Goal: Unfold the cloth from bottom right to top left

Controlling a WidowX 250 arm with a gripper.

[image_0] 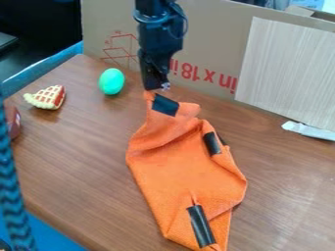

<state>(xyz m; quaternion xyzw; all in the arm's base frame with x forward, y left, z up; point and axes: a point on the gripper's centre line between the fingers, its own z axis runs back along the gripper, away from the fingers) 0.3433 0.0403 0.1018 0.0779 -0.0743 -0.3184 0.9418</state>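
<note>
The black gripper (pixel 155 88) hangs at the upper middle, pointing down, with its tip at the top corner of the orange cloth (pixel 183 171). That corner is raised and pinched at the tip, with a strip of black tape just below it. From there the cloth runs down to the table's front, narrow and creased at the top and wider in the middle. More black tape marks its right side and its bottom corner. Folds overlap along the right side and near the bottom.
A green egg (pixel 112 81) and a toy pie slice (pixel 47 97) lie at the upper left of the wooden table (pixel 85 157). A dark red object (pixel 12 121) is at the left edge. Cardboard (pixel 209 29) stands behind, with a white tube (pixel 309 131) at right.
</note>
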